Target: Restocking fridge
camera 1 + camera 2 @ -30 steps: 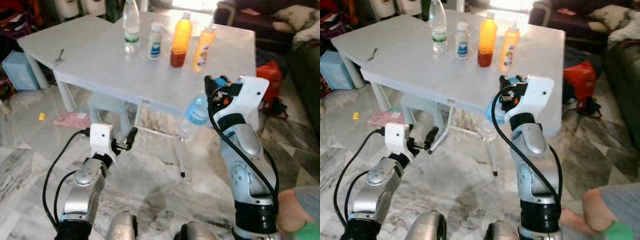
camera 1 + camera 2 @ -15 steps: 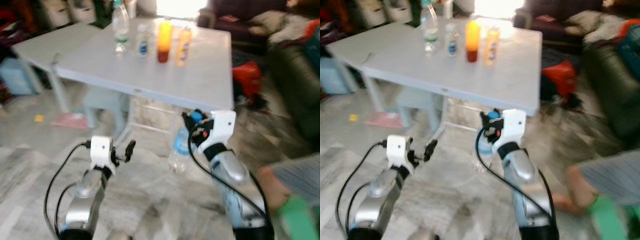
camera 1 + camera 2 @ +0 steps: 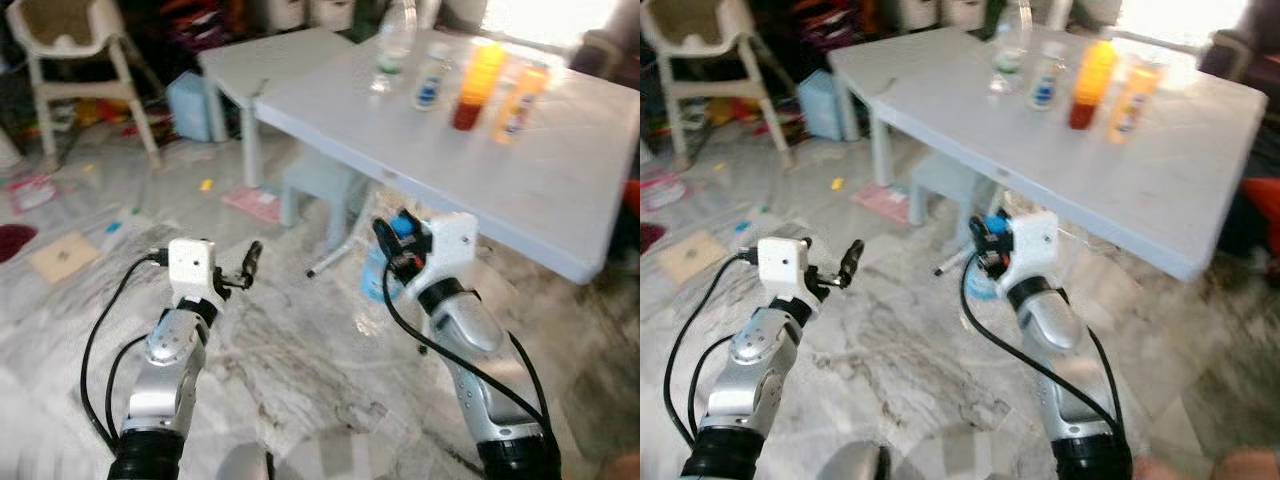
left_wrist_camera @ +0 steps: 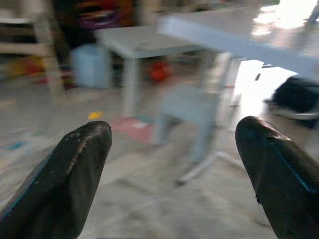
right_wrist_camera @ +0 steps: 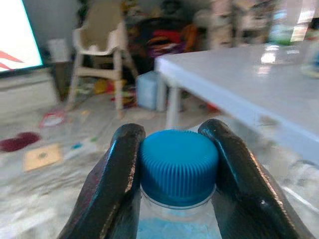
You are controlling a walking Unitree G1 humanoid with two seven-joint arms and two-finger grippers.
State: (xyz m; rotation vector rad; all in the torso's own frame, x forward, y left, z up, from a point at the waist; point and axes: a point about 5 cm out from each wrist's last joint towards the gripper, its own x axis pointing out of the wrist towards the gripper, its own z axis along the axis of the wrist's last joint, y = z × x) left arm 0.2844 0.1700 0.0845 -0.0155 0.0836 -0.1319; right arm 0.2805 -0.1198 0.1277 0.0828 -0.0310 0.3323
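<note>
Whole picture swung round since half a second ago, so a move of the camera, not of the things: white bench [image 3: 560, 190] now up at the right, a high chair [image 3: 75, 50] newly in sight at the upper left, scattered toys and papers on the marble floor [image 3: 290, 370]. Right hand [image 5: 172, 164] clamped as before on the neck of the water bottle [image 3: 378, 272], both black fingers [image 5: 119, 174] pressed against the ribbed blue cap [image 5: 178, 167]; bottle hanging below the hand, in the air in front of the bench edge, over the floor. Right arm raised and bent at the elbow, forearm reaching forward, wrist housing white. Left hand [image 3: 247, 268] spread wide, nothing between its fingers [image 4: 75, 164], touching nothing; left arm bent, held low and forward over the floor, hand pointing toward a small grey stool [image 3: 320, 190] under the bench. On the bench top, well apart from both hands: a clear bottle [image 3: 393, 45], a small white bottle [image 3: 432, 82], an orange drink bottle [image 3: 475, 85] and a yellow bottle [image 3: 520, 95], standing in a row.
</note>
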